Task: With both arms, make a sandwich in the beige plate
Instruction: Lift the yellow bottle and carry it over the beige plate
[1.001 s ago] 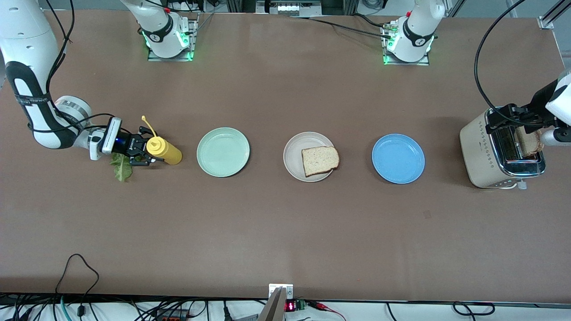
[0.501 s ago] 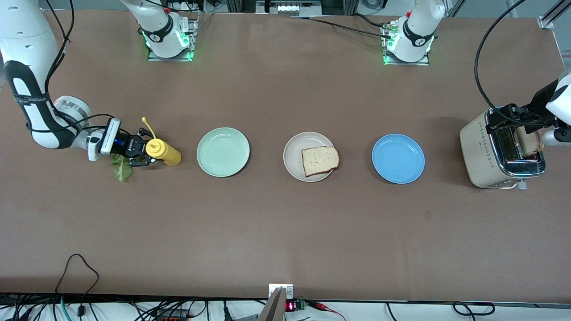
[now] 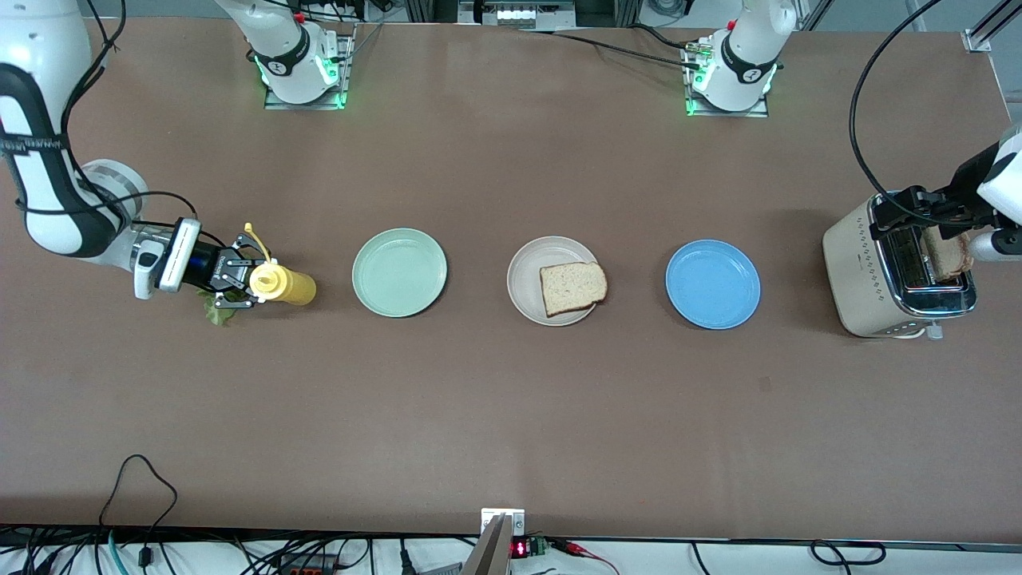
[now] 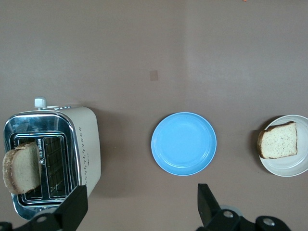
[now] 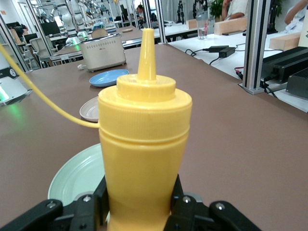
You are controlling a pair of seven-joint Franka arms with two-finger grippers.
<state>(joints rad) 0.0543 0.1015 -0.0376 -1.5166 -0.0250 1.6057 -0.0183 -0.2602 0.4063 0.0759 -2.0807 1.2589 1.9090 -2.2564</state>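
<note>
My right gripper (image 3: 254,283) is shut on an upright yellow squeeze bottle (image 3: 281,285) at the right arm's end of the table; the bottle (image 5: 144,144) fills the right wrist view, pinched between the fingers of that gripper (image 5: 139,202). A green lettuce leaf (image 3: 217,312) lies mostly hidden under that gripper. The beige plate (image 3: 527,275) holds one bread slice (image 3: 572,287). A second slice (image 3: 948,251) stands in the toaster (image 3: 866,271). My left gripper (image 3: 910,209) hangs open over the toaster, nothing between the fingers of the gripper (image 4: 139,209).
A mint-green plate (image 3: 399,272) lies between the bottle and the beige plate. A blue plate (image 3: 713,284) lies between the beige plate and the toaster. Cables run along the table edge nearest the front camera.
The right gripper closed on the yellow bottle and drew it a little toward the right arm's end, covering more of the lettuce. The left arm has not moved.
</note>
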